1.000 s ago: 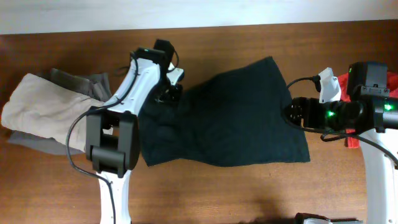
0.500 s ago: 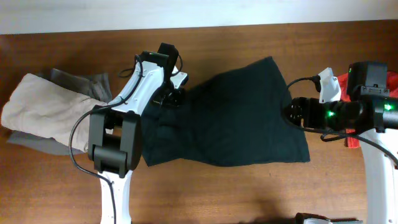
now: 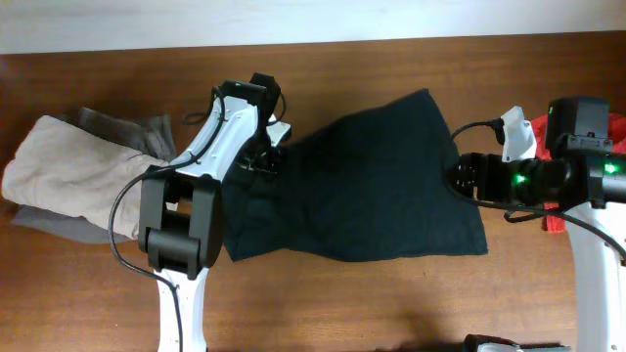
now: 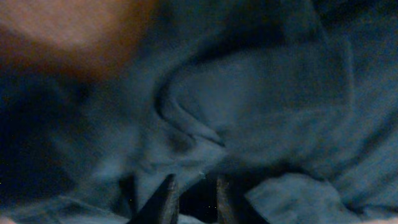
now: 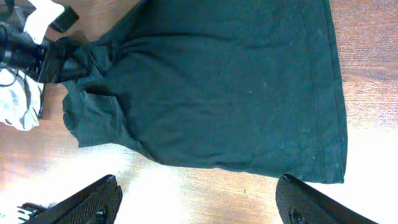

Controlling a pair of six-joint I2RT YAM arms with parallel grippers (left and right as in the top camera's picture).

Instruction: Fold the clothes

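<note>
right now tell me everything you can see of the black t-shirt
The black T-shirt is dark, soft fabric, lying mostly flat across the wooden table. A stitched hem runs along its right edge. Its left end is bunched and creased, where the left end effector is down in the folds; whether it grips is unclear.
</note>
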